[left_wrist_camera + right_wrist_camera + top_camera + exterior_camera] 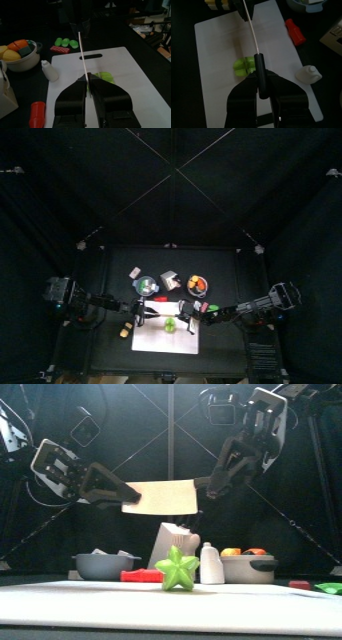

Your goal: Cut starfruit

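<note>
The starfruit [178, 569] is a small yellow-green star-shaped piece standing on end on the white board [80, 599]. It also shows at the board's middle from above [170, 324] and under each wrist [103, 76] [244, 66]. A broad-bladed knife [163, 497] hangs level above it, held from both ends. My right gripper [258, 75] [205, 484] is shut on the knife's black handle. At the other end my left gripper [87, 80] [130, 492] is shut on the thin blade, seen edge-on. The blade is well clear of the fruit.
Beyond the board stand a bowl of orange fruits [19, 50], a grey bowl [104, 565], a white bottle [48, 70] and a red piece [60, 49]. Green pieces [62, 42] lie past the board's handle slot. A yellow-orange piece [126, 331] lies left of the board.
</note>
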Motion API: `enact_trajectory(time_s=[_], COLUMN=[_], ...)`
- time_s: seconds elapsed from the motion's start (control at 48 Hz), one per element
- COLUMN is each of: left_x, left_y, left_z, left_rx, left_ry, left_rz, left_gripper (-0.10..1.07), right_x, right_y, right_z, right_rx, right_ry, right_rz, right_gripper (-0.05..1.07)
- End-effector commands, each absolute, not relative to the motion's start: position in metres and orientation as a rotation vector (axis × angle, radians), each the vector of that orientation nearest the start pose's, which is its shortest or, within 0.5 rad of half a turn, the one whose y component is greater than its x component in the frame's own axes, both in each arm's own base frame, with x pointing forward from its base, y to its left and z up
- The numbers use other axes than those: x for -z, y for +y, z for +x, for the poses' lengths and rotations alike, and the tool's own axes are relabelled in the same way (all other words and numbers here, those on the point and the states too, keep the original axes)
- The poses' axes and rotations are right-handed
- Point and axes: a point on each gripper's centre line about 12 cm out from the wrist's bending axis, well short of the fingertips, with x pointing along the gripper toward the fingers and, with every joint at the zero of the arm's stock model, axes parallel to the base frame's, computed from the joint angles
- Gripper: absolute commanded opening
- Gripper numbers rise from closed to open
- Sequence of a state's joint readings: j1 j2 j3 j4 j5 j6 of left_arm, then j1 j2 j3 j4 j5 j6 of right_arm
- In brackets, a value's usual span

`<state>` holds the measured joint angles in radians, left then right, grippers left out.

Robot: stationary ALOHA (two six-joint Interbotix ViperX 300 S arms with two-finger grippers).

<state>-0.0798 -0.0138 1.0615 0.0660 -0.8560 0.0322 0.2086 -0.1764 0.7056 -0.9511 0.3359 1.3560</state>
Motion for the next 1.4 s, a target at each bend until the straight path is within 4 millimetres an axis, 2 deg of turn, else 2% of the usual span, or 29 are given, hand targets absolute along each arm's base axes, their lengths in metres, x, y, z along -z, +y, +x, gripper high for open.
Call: enact_trajectory(time_s=[0.0, 0.229, 0.521, 0.708, 1.375], left_x=[-0.154, -0.142, -0.128, -0.121, -0.114], left_y=[-0.035, -0.046, -0.074, -0.074, -0.073], left_z=[0.329, 0.332, 0.335, 0.337, 0.340], left_rx=[0.112, 0.122, 0.199, 0.189, 0.171], left_ry=[0.139, 0.105, 0.133, 0.151, 0.170], left_rz=[0.043, 0.025, 0.031, 0.026, 0.023], left_gripper=[0.51, 0.51, 0.51, 0.51, 0.51], right_x=[-0.215, -0.209, -0.193, -0.183, -0.179], right_y=[0.041, 0.052, 0.065, 0.065, 0.063], right_z=[0.349, 0.349, 0.350, 0.352, 0.353], right_rx=[0.209, 0.185, 0.175, 0.186, 0.201], right_ry=[0.655, 0.674, 0.729, 0.757, 0.768], right_rz=[0.254, 0.245, 0.269, 0.272, 0.268], right_gripper=[0.38, 0.38, 0.38, 0.38, 0.38])
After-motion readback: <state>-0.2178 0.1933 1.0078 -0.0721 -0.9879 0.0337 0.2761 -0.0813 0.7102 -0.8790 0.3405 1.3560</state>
